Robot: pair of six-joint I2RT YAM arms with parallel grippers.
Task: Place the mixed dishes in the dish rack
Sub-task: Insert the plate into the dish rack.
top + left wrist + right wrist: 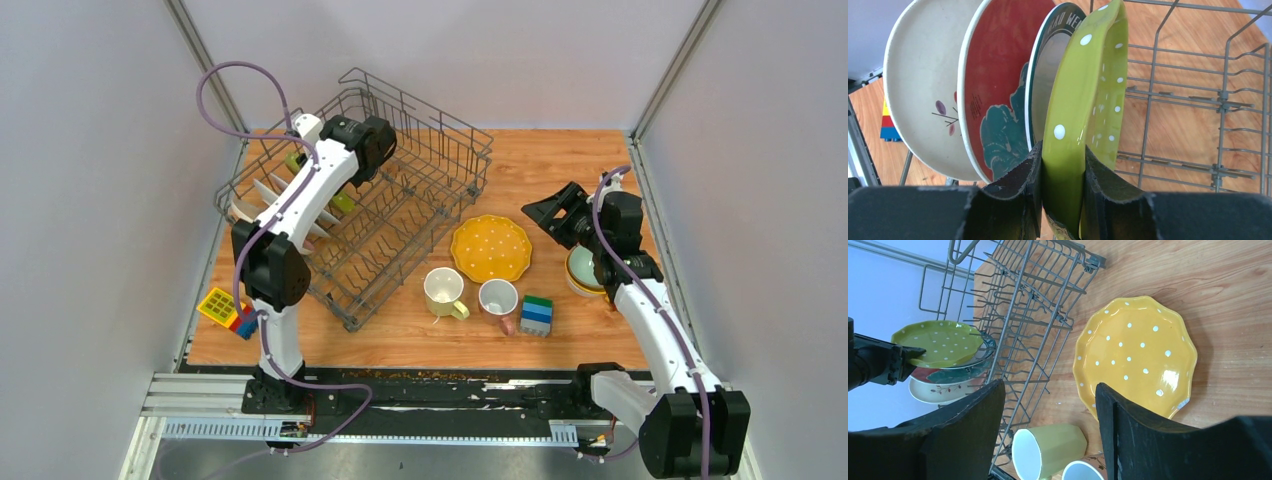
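Three plates (pixel 998 75) stand in the dish rack (pixel 430 140) beside a green dotted plate (pixel 1088 85), which the left gripper (pixel 1062 160) pinches; the right gripper (pixel 1050 387) hangs open and empty near the yellow scalloped plate (pixel 1135 355).

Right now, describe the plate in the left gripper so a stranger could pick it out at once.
Find the grey wire dish rack on the left; plates stand on edge inside it. Take the end one, pinched by the left gripper: the only lime-green plate, white-dotted, next to a dark-rimmed plate.
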